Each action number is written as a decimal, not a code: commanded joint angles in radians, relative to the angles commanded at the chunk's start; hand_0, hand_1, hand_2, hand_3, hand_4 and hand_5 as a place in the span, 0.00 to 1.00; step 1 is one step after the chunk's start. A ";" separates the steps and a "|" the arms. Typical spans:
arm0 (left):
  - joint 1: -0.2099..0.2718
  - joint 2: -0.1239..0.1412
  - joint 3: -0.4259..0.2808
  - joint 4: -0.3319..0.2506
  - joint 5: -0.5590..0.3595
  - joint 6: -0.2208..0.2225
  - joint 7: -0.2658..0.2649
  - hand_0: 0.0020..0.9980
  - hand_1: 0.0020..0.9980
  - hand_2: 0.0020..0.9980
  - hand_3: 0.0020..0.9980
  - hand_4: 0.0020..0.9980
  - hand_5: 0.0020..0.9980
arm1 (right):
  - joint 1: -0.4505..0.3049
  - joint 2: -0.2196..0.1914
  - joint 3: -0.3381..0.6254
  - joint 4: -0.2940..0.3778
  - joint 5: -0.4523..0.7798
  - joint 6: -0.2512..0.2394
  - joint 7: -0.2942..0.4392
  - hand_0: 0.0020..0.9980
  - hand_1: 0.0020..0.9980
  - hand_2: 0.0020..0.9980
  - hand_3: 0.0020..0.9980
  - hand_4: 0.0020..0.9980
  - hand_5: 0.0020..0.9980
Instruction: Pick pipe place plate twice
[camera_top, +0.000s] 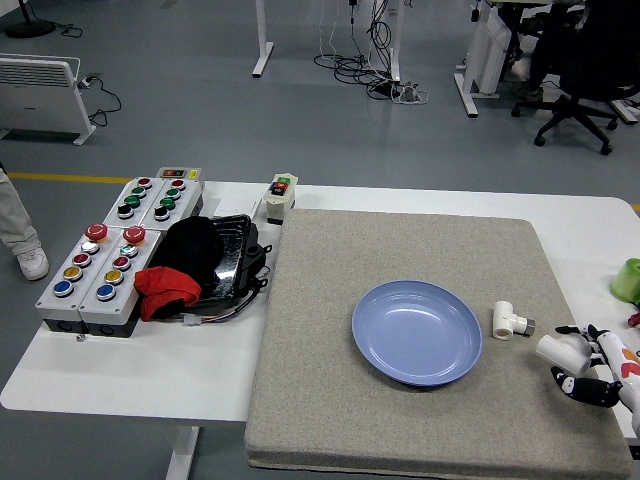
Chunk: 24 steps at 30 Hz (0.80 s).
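A blue plate (416, 332) lies on the grey mat (330, 400), near its middle. A small white pipe fitting (510, 320) lies on the mat just right of the plate. My right hand (585, 362) comes in from the lower right corner. Its fingers are curled around a second white pipe fitting (558, 350) and hold it near the mat's right edge, slightly raised. The left hand is out of view.
Two grey button boxes (100, 268) and a black tray with a red cloth (168, 288) stand on the left of the table. A small switch box (281, 196) stands at the mat's back left. A green cup (627, 280) stands at the right edge. A person's leg (15, 240) shows at far left.
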 joint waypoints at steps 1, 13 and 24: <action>0.000 0.000 0.002 0.000 -0.003 0.000 -0.001 0.62 0.59 0.55 0.59 0.28 1.00 | 0.002 -0.001 -0.004 0.011 0.007 -0.006 0.002 0.36 0.45 0.52 0.59 0.52 0.01; 0.007 0.000 0.012 0.001 -0.028 0.001 -0.007 0.62 0.59 0.55 0.59 0.28 1.00 | 0.148 -0.007 -0.176 0.027 0.070 -0.033 0.016 0.41 0.49 0.52 0.58 0.50 0.00; 0.010 -0.001 0.025 0.000 -0.057 0.003 -0.016 0.62 0.59 0.55 0.59 0.28 1.00 | 0.260 -0.004 -0.370 -0.121 -0.072 0.041 0.021 0.74 0.75 0.82 0.81 0.61 0.10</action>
